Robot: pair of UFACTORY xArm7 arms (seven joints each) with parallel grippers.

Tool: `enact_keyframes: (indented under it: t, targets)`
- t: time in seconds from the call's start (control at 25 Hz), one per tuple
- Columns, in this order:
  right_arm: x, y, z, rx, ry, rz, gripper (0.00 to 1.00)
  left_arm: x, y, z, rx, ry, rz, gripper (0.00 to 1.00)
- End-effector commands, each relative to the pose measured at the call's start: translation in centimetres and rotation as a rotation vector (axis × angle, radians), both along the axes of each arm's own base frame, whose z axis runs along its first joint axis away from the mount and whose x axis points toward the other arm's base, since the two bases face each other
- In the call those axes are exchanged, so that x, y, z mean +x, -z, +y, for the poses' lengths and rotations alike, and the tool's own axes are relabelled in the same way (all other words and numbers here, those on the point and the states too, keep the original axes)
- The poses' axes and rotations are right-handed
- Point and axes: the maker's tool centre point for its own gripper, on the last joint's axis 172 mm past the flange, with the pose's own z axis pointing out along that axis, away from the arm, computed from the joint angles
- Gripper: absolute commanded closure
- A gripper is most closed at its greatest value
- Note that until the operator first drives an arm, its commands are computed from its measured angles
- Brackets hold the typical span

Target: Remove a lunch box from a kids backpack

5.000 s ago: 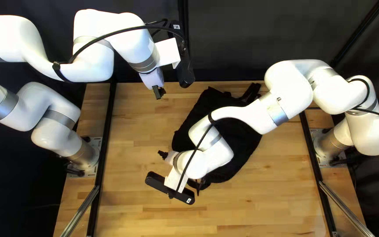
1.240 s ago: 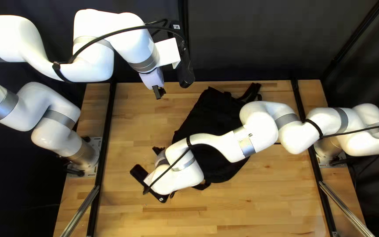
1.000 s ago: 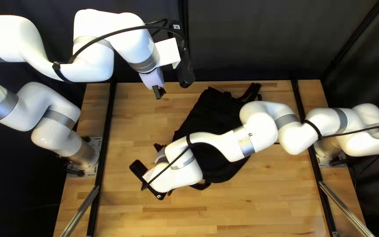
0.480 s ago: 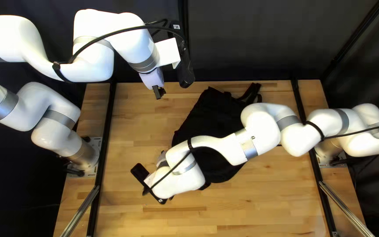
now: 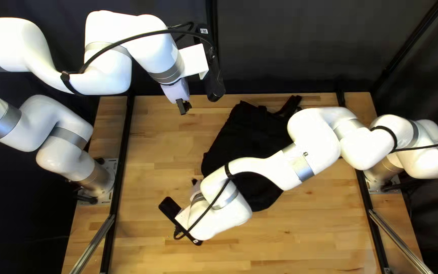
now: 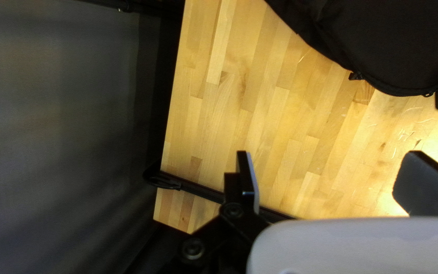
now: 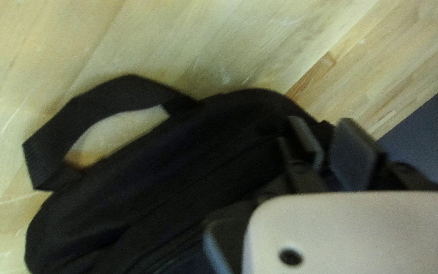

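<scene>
Backpack (image 5: 252, 129) partly hidden by right arm (image 5: 315, 137), left pincer (image 5: 183, 107) wide, right pincer (image 5: 195, 181) blurred, cannot tell its state

The left gripper (image 5: 183, 107) has its fingers (image 6: 252, 180) wide apart over a wooden table (image 6: 259, 106). Ahead, in a frame corner, lies a black backpack (image 6: 396, 40), a zipper (image 6: 399, 94) along its edge. A black rail (image 6: 198, 189) passes behind one finger; beyond the table hangs a dark curtain (image 6: 51, 127).

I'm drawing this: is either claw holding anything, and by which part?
The left claw holds nothing. The right claw is at the edge of the black backpack, but whether it grips there can't be told.
</scene>
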Motion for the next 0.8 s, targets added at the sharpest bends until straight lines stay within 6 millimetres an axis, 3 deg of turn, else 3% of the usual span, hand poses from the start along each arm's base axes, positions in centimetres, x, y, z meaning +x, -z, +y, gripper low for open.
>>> enact_keyframes:
  t: [0.04, 0.28, 0.8]
  targets:
    - [0.41, 0.75, 0.14, 0.004, -0.009, 0.015, 0.00, 0.00, 0.00, 0.00, 0.000, 0.000, 0.000, 0.00]
    - [1.17, 1.58, -0.74, -0.003, 0.023, 0.022, 0.00, 0.00, 0.00, 0.00, 0.000, 0.000, 0.000, 0.00]
    - [1.17, 1.58, -0.74, -0.003, 0.023, 0.022, 0.00, 0.00, 0.00, 0.00, 0.000, 0.000, 0.000, 0.00]
